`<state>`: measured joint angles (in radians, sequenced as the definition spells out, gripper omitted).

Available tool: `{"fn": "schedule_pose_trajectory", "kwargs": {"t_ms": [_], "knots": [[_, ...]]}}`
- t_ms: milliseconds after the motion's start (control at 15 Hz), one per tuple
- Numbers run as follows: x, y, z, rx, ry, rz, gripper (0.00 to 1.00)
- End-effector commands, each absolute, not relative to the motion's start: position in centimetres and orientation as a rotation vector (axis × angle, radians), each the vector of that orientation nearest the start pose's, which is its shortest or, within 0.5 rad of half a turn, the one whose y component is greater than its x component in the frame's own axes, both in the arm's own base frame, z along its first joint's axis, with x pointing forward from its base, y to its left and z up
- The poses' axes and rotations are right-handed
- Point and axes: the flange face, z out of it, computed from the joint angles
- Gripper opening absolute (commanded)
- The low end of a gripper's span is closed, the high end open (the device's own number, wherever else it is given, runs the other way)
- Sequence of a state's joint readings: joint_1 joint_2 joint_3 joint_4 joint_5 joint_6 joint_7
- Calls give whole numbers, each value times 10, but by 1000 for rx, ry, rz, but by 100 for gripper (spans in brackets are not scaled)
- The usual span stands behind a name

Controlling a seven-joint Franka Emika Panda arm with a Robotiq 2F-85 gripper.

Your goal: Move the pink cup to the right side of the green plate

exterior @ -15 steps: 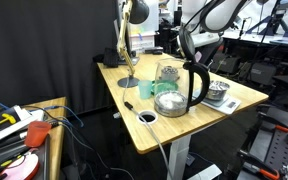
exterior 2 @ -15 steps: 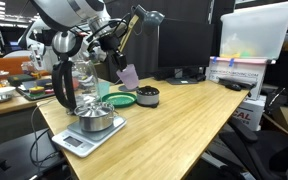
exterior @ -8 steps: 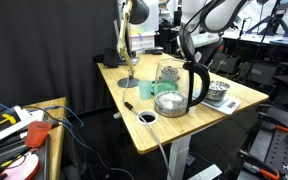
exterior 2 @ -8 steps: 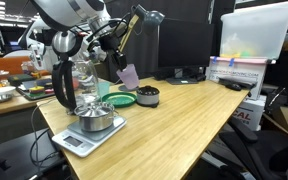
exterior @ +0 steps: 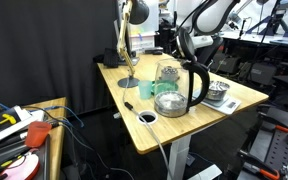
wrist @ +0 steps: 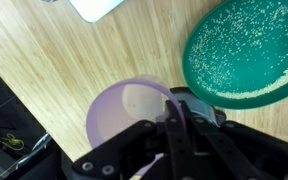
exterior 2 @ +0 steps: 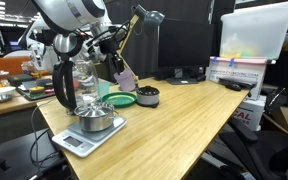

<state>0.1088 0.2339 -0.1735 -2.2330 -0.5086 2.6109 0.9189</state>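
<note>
Tool [wrist: 176, 120] pinched narrow on the rim of the pink cup [wrist: 129, 112]; I read the two fingers as set close together with the cup wall between them. In an exterior view the cup [exterior 2: 127, 76] hangs tilted in that grip, clear of the table [exterior 2: 209, 110] and above the far rim of the green plate [exterior 2: 122, 100].

From the wrist camera, the plate [wrist: 246, 50] fills the upper right, and only a thin strip of bare wood shows between its rim and the cup. The table edge cuts across the lower left, close to the cup in the picture, with dark floor and cables beyond it. A white flat object [wrist: 94, 7] pokes in at the top.

Around the plate it is crowded: a small dark jar [exterior 2: 147, 96] sits just beside it, the glass kettle [exterior 2: 64, 85] stands near, and a metal bowl [exterior 2: 96, 121] rests on a scale at the table's near corner. Past the jar I see a broad stretch of bare wood.
</note>
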Motion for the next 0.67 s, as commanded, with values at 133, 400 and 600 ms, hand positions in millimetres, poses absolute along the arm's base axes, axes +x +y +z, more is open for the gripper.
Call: {"fn": "schedule_pose_trajectory", "kwargs": {"t_ms": [133,400,600], "knots": [[584,-30,256,-3143,901,-287,1],[592,-40,240,-3154,872,-148,1],[591,-47,226,-3172,845,-30,1]]}}
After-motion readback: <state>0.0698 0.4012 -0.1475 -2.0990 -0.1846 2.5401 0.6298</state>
